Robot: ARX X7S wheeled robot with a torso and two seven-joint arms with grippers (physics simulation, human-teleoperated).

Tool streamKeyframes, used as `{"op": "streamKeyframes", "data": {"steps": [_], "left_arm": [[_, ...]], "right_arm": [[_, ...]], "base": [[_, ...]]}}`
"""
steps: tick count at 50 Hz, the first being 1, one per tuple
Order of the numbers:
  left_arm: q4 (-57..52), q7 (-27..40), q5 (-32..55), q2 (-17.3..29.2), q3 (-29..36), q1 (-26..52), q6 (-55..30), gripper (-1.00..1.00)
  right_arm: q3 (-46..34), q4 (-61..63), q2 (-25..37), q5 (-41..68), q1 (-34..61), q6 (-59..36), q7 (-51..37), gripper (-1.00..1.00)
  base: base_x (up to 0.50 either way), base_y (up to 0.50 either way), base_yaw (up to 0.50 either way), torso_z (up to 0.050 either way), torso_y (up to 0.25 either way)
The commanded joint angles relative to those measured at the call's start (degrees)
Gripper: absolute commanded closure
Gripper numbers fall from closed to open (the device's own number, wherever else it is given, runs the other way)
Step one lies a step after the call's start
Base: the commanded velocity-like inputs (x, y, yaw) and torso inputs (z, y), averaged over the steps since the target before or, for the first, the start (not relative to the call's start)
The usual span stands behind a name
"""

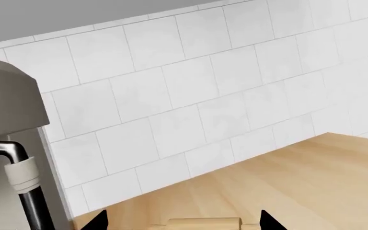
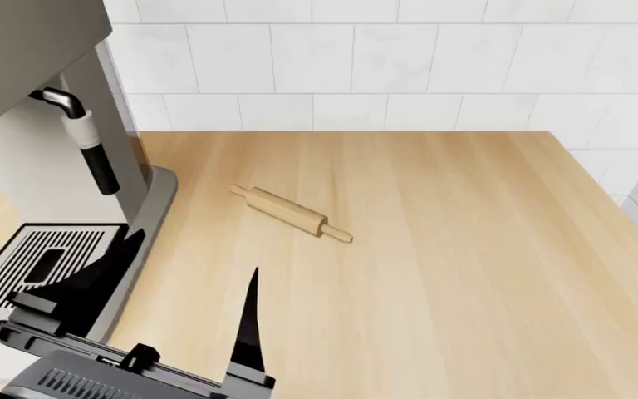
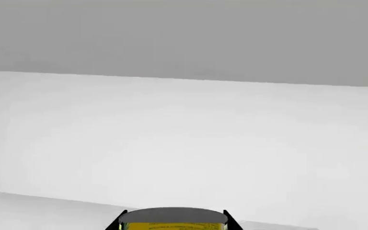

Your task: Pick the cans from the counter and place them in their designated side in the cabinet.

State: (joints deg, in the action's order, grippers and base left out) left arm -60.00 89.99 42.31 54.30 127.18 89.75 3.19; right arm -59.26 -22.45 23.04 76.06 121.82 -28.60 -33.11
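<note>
1. The left gripper (image 2: pixel 192 320) is hovering released over the near left part of the wood-grain desk (image 2: pixel 463 249), its dark fingers (image 2: pixel 250 324) standing well apart with nothing between them.
2. A wooden rolling pin (image 2: pixel 289 213) is lying on the desk beyond the left gripper, slanting from far left to near right, apart from everything else.
3. An espresso machine (image 2: pixel 31 150) is standing at the desk's left edge, its steam wand (image 2: pixel 86 141) hanging down over a slotted drip tray (image 2: pixel 36 262).
4. A white tiled wall (image 2: pixel 408 75) is running along the desk's far side.
5. The right gripper (image 3: pixel 173 225) is grasping the yellow-labelled can (image 3: pixel 173 223) between its two dark tips, in front of plain white surfaces; where this can is sitting in the scene cannot be told.
</note>
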Motion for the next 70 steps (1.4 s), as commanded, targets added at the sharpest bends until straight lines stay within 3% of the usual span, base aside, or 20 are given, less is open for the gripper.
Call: {"op": "streamKeyframes", "data": {"steps": [1,12,13,30,46,52,70], "left_arm": [[0.0,0.0,0.0,-0.1,-0.6,-0.9,-0.5,-1.0],[0.0,0.0,0.4,-0.2,-1.0,-1.2,-0.8,-1.0],[0.0,0.0,0.5,-0.2,-1.2,-1.4,-1.0,-1.0],[0.0,0.0,0.4,-0.2,-2.2,-2.4,-1.4,-1.0],[0.0,0.0,-1.1,0.5,-1.0,-2.3,-0.3,-1.0],[0.0,0.0,-1.1,0.3,-1.4,-2.4,-0.5,-1.0],[0.0,0.0,-1.1,0.4,-0.9,-1.6,-0.3,-1.0]], "right_arm": [[-11.5,-25.5,-4.5,12.1,-8.8,-11.5,7.1,1.0],[-12.1,-27.5,-4.6,11.3,-9.6,-11.4,7.8,1.0],[-12.1,-27.7,-4.5,11.1,-9.5,-11.2,7.7,-1.0],[-10.0,-14.6,0.9,9.9,-7.5,-7.3,0.8,-1.0],[-1.2,19.7,14.2,15.3,-2.6,-5.4,-16.8,-1.0],[0.7,28.2,16.4,17.2,-0.7,-6.1,-20.5,-1.0],[4.2,38.9,19.1,23.4,1.3,-7.1,-25.2,-1.0]], "base": [[0.01,0.01,0.01,0.0,0.0],[0.01,0.01,0.01,0.0,0.0],[0.01,0.01,0.01,0.0,0.0],[0.0,0.0,0.0,0.0,0.0],[0.0,0.0,0.0,0.0,0.0],[0.0,0.0,0.0,0.0,0.0],[0.0,0.0,0.0,0.0,0.0]]}}
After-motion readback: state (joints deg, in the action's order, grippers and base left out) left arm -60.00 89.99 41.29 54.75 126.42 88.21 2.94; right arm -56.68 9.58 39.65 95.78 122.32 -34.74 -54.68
